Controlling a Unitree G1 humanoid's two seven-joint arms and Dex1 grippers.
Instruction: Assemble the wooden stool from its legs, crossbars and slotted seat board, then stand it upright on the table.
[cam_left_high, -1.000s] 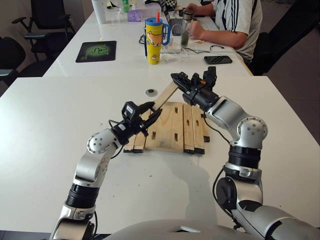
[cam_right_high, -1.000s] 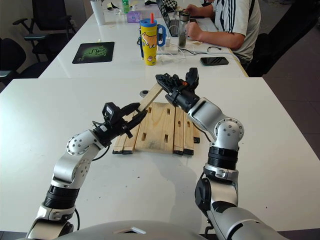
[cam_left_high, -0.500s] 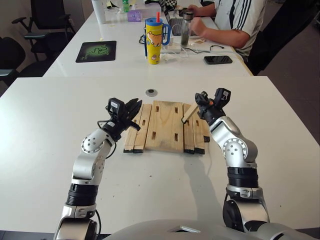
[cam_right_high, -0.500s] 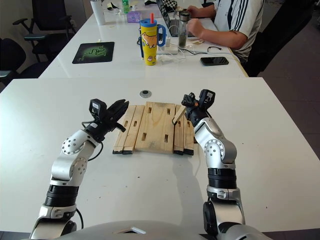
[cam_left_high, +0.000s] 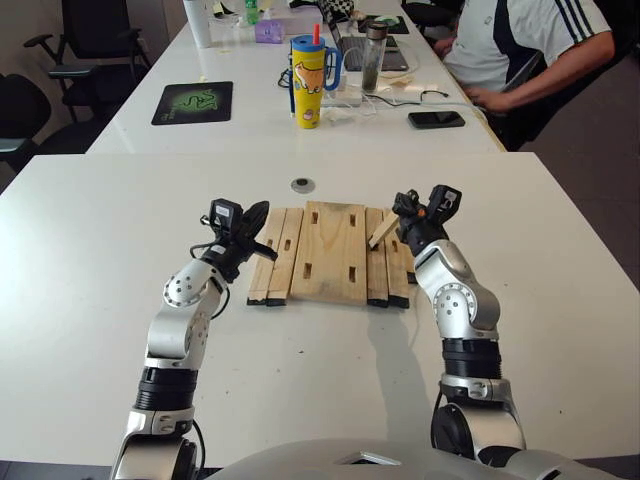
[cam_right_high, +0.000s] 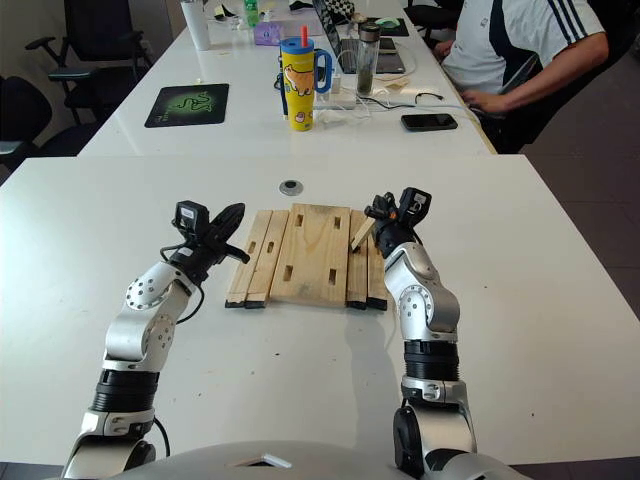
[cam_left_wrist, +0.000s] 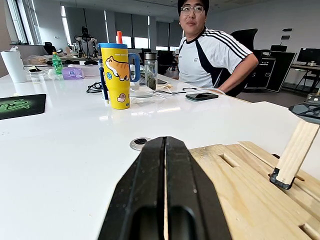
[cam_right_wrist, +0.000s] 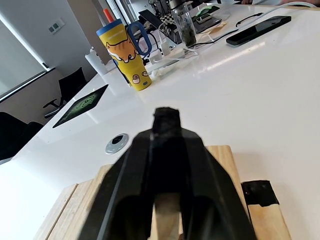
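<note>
Gripping a tilted wooden crossbar (cam_left_high: 383, 231) with our right gripper (cam_left_high: 404, 207), right of the seat board (cam_left_high: 328, 252); left gripper (cam_left_wrist: 165, 167) closed, empty.

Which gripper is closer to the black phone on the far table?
Right. The right gripper, clamped on a wooden piece, is at the stool boards' right edge, nearest the phone; the left gripper is shut at their left edge.

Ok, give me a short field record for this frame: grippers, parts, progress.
left gripper: shut, empty, by the left slats
right gripper: shut on a tilted wooden stick
seat board: flat on the table, slats on both sides
progress: nothing joined yet
</note>
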